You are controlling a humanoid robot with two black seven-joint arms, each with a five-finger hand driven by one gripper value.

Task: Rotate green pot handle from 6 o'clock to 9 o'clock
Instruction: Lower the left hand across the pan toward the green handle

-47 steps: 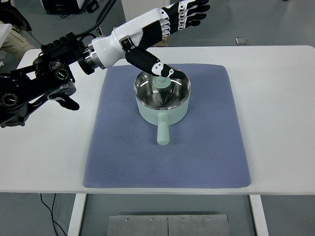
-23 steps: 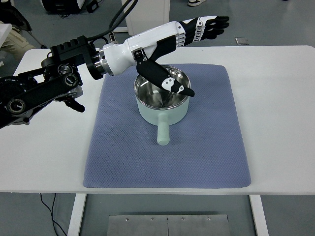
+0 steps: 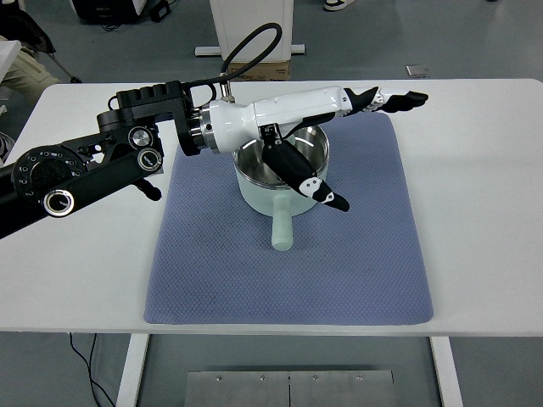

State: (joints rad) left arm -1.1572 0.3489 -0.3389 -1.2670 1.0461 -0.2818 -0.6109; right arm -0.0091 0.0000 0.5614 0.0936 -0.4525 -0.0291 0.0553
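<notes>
Green pot (image 3: 280,174) sits on the far-centre part of a blue-grey mat (image 3: 288,229) on the white surface (image 3: 475,195), steel inside showing, pot handle (image 3: 281,227) pointing straight toward the robot's side at 6 o'clock, lying over the mat. Left hand (image 3: 339,127) reaches in from the picture's left, white forearm crossing over the pot's far rim; four fingers (image 3: 394,99) stretched out flat past the mat's far right corner, above the surface, spread and holding nothing. Thumb (image 3: 307,178) angles down across the pot's near right rim, tip well right of the handle root; cannot tell if it touches the pot. Black arm links (image 3: 85,170) lie over the surface's left side. Right arm not seen. Open room: mat is bare to the left of the handle and all along its near half; right side of the mat also bare. Mat edges are well inside the surface edges on left and right sides; near mat edge lies almost at the near surface edge; far mat edge sits close to the far surface edge. Pot well apart from every mat edge except the far one.
</notes>
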